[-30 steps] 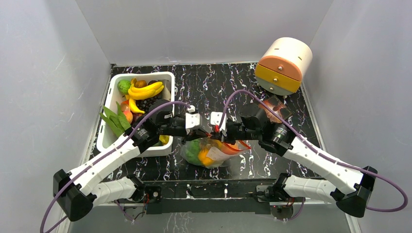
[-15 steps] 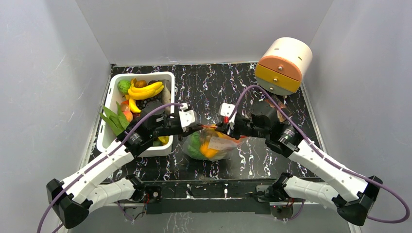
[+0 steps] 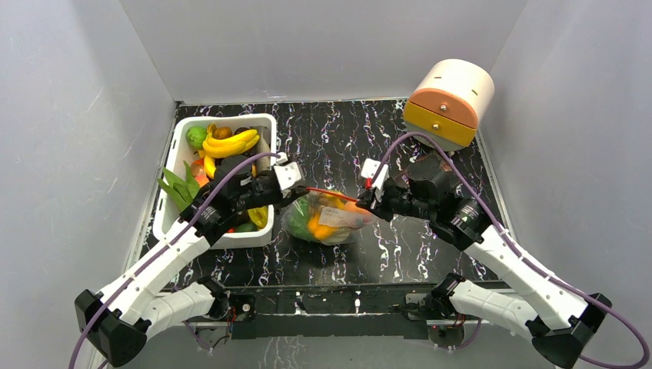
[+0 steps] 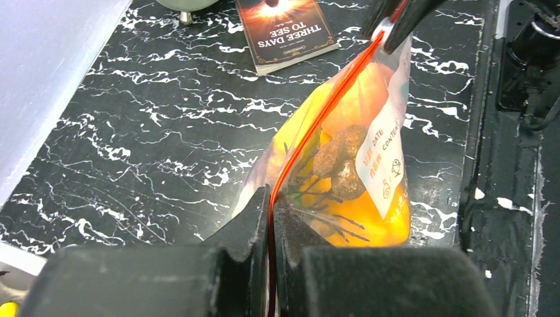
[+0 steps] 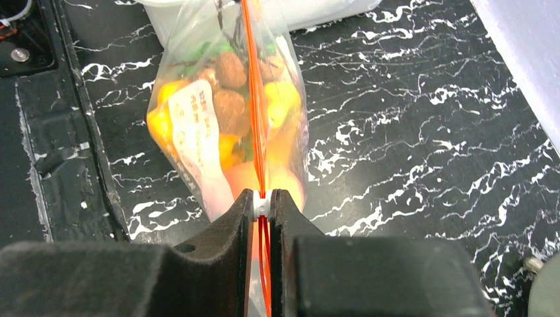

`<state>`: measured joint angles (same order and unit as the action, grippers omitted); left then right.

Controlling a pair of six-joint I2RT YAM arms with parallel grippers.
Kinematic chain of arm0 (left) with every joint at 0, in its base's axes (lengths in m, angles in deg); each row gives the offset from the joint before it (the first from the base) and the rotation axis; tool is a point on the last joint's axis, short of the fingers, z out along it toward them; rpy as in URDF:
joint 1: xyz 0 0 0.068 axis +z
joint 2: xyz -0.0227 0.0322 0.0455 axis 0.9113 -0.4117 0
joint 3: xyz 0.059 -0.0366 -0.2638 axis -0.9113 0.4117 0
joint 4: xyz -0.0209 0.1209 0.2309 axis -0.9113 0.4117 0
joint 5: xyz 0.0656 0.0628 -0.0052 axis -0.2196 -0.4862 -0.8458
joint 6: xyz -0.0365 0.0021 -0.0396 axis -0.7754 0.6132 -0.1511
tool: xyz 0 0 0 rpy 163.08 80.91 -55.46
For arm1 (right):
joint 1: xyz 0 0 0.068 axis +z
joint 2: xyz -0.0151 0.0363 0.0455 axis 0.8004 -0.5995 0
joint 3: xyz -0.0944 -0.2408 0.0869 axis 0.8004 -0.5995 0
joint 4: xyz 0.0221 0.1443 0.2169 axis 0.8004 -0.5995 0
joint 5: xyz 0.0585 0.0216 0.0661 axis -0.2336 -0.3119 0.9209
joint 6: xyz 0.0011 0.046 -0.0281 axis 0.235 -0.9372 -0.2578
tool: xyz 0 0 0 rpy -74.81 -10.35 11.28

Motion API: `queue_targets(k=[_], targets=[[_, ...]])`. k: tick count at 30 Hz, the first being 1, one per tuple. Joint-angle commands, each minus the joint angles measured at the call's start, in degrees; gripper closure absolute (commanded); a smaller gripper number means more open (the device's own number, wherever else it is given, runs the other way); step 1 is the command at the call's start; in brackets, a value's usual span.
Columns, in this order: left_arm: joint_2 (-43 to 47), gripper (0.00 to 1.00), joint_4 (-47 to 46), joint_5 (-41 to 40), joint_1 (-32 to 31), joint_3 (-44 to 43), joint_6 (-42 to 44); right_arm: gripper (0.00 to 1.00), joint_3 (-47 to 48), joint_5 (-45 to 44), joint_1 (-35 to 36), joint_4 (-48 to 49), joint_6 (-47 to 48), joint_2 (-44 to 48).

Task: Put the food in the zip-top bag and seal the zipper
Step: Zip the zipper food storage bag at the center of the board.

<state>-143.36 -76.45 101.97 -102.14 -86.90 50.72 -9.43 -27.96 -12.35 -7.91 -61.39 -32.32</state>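
Here, at the far left, a white rectangular tub [image 3: 171, 224] with smooth plastic walls holds loose toy food: glossy yellow bananas [image 3: 229, 144] on top and a leafy green lettuce [image 3: 178, 192] spilling over its near-left rim. Just right of the tub, the left hand [image 4: 271, 201] is clamped on the near end of the zipper [image 4: 330, 105], a thin red-orange strip that runs straight and taut across to the right hand [image 5: 262, 201], whose black fingers pinch its other end around a small white piece. Below the strip hangs the zip-top bag [image 3: 323, 223], clear and crinkly with a white printed label. Its bottom hangs in the air above the black, white-veined tabletop [image 3: 338, 138], and it bulges with food [image 3: 311, 227], namely green, orange and yellow pieces and a couple of knobbly brown lumps. Half a second ago the two hands were nearer each other over the bag. Now the left one sits closer to the tub and the right one farther right, so the strip spans a longer, flatter line. Behind the right arm stands a rounded cream drawer unit [image 3: 450, 104] with orange and yellow fronts, and a dark printed book [image 4: 285, 30] lies flat beyond the bag, largely covered by that arm in the overhead view.
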Motion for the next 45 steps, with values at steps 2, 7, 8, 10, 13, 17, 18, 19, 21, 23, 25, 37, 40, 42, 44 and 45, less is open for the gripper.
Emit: queue_targets(k=[2,7,8,10,13,17,18,19,21,23,25,37,40,42,44,45], targets=[[1.52,1.00,-2.54,-3.50,2.24,-1.61,1.33,1.00,3.42,-4.49,-0.85,-5.65,0.08,2.06],[0.41,1.00,-3.52,-4.17,3.05,-2.16,1.12,1.00,3.91,-6.19,-0.86,-7.35,0.08,2.75],[0.20,1.00,-3.65,-4.32,3.25,-2.31,1.01,1.00,3.95,-6.73,-0.90,-7.70,0.08,3.17],[-0.38,1.00,-3.20,-3.71,3.62,-2.62,1.44,1.00,4.01,-7.85,-0.93,-8.24,-0.20,3.86],[-0.86,1.00,-2.83,-4.22,3.74,-3.28,1.66,1.00,4.14,-9.67,-0.92,-9.50,-1.52,4.66],[-1.12,1.00,-3.56,-5.39,4.13,-3.17,1.20,1.00,4.57,-13.22,-0.94,-12.62,-2.85,5.79],[-1.23,1.00,-3.66,-5.46,4.31,-3.10,1.02,1.00,4.59,-14.23,-0.91,-13.22,-3.04,6.23],[-1.30,1.00,-3.88,-5.59,4.59,-3.01,0.70,1.00,4.65,-15.29,-0.87,-13.81,-3.15,6.59],[-1.38,1.00,-4.46,-5.66,4.88,-2.70,0.19,1.00,5.18,-17.03,-0.94,-15.00,-3.45,7.26],[-1.28,1.00,-5.23,-5.39,5.11,-2.22,-0.18,1.00,5.54,-18.46,-0.92,-15.78,-3.97,7.82],[-1.49,1.00,-5.09,-5.04,5.37,-2.10,-0.56,1.00,5.83,-21.53,-0.91,-16.15,-5.09,8.38],[-1.48,0.98,-8.53,-0.28,6.13,-0.68,-8.96,1.00,6.01,-21.84,-0.92,-8.67,-10.29,13.20],[-0.42,0.98,-8.30,3.82,6.21,0.08,-9.98,1.00,2.40,-18.27,-0.90,-3.62,-14.95,17.05],[0.38,0.97,-7.84,3.93,6.11,0.52,-11.66,1.00,0.70,-17.19,-0.86,-0.97,-19.60,19.53],[0.88,0.94,-7.53,4.00,6.15,0.86,-13.20,1.00,-1.78,-17.35,-0.86,1.83,-23.51,21.61],[0.91,0.93,-7.61,4.26,6.17,1.13,-13.66,1.00,-3.32,-17.76,-0.89,3.36,-24.80,22.40]])
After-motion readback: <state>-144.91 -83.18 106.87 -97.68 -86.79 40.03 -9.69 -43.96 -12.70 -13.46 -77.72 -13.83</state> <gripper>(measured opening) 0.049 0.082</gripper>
